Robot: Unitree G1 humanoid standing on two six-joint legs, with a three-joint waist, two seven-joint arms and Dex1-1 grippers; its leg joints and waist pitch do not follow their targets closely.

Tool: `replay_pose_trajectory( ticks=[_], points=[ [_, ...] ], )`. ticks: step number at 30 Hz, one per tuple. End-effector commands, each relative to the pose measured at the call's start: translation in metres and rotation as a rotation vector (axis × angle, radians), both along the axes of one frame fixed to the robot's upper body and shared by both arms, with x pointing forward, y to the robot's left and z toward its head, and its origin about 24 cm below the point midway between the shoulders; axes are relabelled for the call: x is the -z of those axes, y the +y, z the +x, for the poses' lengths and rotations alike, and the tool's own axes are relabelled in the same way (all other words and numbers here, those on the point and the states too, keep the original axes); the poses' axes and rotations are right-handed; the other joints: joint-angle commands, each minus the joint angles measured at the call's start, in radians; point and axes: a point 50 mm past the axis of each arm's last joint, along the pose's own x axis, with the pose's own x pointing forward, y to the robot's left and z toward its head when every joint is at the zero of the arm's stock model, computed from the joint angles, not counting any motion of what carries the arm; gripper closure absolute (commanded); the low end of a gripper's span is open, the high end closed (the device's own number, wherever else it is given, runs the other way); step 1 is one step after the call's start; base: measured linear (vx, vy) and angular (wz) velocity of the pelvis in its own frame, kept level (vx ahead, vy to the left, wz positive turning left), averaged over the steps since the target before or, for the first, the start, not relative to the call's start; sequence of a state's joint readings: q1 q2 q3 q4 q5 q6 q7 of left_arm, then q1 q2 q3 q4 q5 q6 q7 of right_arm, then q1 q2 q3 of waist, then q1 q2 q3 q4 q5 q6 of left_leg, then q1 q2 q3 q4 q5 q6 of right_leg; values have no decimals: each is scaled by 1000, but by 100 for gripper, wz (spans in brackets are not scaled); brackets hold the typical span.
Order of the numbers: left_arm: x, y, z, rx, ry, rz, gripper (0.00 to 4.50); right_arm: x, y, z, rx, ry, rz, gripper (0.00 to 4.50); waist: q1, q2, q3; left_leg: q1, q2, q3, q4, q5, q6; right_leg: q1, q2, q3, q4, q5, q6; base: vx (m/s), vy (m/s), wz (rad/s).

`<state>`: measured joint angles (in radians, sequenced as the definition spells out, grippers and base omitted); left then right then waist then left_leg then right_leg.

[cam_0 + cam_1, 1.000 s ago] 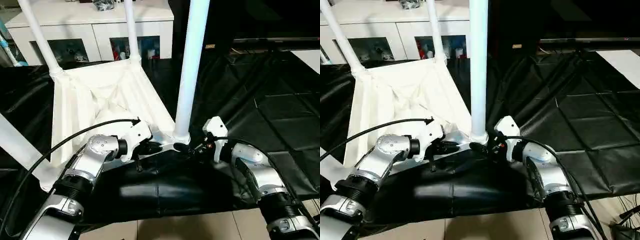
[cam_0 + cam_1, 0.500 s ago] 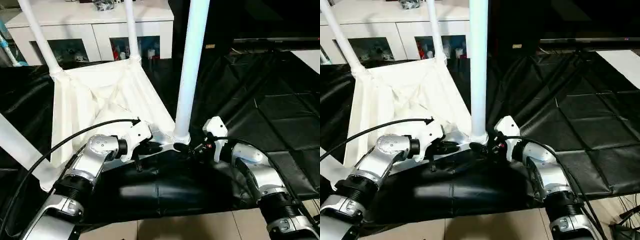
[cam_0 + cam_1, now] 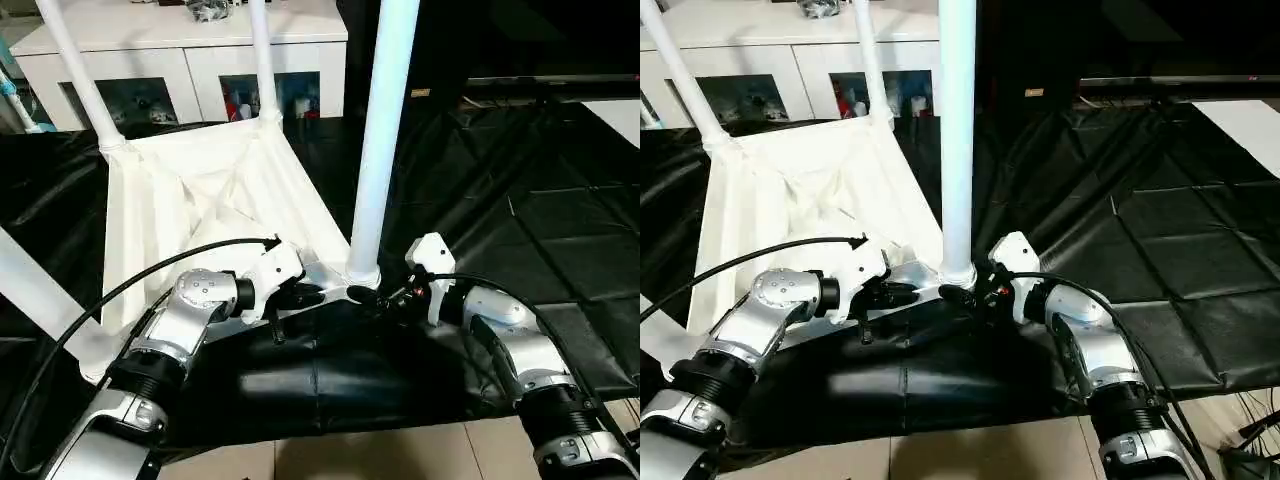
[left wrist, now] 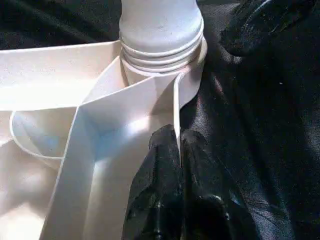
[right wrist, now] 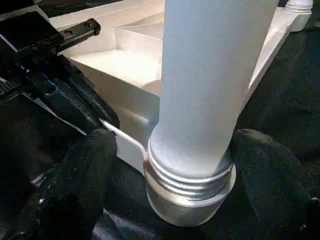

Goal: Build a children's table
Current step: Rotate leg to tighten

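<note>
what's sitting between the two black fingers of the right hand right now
The near leg of the upturned children's table, just above its corner socket. The right wrist view shows one finger on each side of it.

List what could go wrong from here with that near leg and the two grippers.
1. Threads still show above the corner socket, so the near leg may not be fully seated and could wobble or lean.
2. The right gripper has its fingers apart on either side of the leg's base, not clamped; it may fail to turn or steady it.
3. The left gripper pinches only the thin rim of the tabletop; that hold could slip.
</note>
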<state>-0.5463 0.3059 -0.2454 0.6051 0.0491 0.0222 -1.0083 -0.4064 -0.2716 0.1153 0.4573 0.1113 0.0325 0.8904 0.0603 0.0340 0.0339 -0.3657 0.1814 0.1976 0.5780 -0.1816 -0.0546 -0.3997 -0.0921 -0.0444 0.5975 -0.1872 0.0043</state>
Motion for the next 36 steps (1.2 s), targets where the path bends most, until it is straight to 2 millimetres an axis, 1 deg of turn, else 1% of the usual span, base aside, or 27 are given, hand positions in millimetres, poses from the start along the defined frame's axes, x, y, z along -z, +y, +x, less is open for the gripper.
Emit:
replay_pose_trajectory(
  ticks=[1, 13, 36],
  points=[
    [20, 0, -10, 8, 77, 32, 450, 7, 9, -5, -51, 33, -15, 64, 8, -14, -59, 4, 43, -18, -54, -150, 110, 51, -49, 29, -51, -58, -270, 0, 0, 0],
    [20, 0, -10, 8, 77, 32, 450, 7, 9, -5, -51, 33, -15, 64, 8, -14, -59, 4, 43, -18, -54, -148, 111, 52, -49, 29, -50, -51, -272, 0, 0, 0],
    [20, 0, -10, 8, 77, 32, 450, 7, 9, -5, -51, 33, -15, 64, 8, -14, -59, 5, 43, -18, -54, -152, 108, 51, -49, 29, -52, -65, -269, 0, 0, 0]
  ],
)
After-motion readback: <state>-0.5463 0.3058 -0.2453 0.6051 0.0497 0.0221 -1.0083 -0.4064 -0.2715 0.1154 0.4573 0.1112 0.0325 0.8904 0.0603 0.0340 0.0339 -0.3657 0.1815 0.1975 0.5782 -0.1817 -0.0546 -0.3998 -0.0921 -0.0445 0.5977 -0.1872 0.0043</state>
